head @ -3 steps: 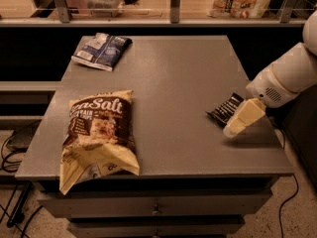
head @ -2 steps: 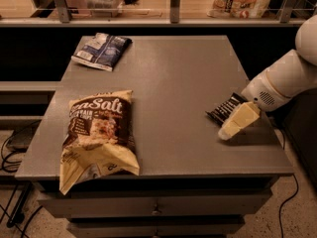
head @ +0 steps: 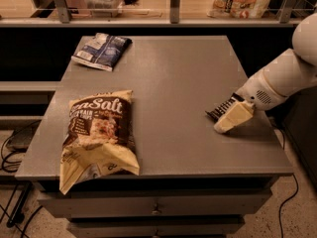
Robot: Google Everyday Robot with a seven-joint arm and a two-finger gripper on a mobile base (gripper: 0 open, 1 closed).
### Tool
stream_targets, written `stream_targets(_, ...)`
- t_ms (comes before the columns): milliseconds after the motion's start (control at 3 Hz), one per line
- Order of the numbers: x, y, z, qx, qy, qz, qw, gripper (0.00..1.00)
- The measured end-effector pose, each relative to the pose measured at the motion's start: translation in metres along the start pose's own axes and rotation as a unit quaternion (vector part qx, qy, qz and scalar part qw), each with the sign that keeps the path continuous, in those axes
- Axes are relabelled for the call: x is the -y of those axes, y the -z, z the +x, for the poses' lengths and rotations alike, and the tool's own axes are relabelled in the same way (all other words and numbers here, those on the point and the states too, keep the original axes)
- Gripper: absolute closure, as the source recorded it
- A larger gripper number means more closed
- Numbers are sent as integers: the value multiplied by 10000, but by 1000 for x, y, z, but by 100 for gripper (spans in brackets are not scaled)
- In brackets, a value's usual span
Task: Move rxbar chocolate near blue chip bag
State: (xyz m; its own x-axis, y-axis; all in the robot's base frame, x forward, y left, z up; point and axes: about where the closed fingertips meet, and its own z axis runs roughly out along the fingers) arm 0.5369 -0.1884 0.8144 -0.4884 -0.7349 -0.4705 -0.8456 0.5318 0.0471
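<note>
Gripper [head: 233,118] slid left over the rxbar chocolate [head: 221,108] to grab it, grip I cannot tell; next carry it beside the blue chip bag [head: 101,51].

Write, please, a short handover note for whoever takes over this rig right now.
The hand is low by the right edge of the table, on or just over the rxbar chocolate; whether it grips the bar cannot be told.
The rxbar chocolate lies flat near that right edge, partly hidden by the hand.
The blue chip bag lies at the far left corner.
The Sea Salt bag lies front left and is not part of the job.
Done: the hand is at the bar.
Left: grasp the bar, carry it across and set it beside the blue chip bag.
</note>
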Motion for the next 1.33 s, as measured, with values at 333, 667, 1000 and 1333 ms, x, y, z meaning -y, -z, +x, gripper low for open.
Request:
stream_targets(333, 0, 8, -4, 0, 2, 0, 10000, 71)
stream_targets(667, -1, 20, -14, -7, 88, 56, 9999, 100)
stream_targets(1000, -4, 46, -41, -28, 444, 300, 9986, 100)
stream_targets(1333, 2, 74, -82, 148, 806, 520, 9953, 100)
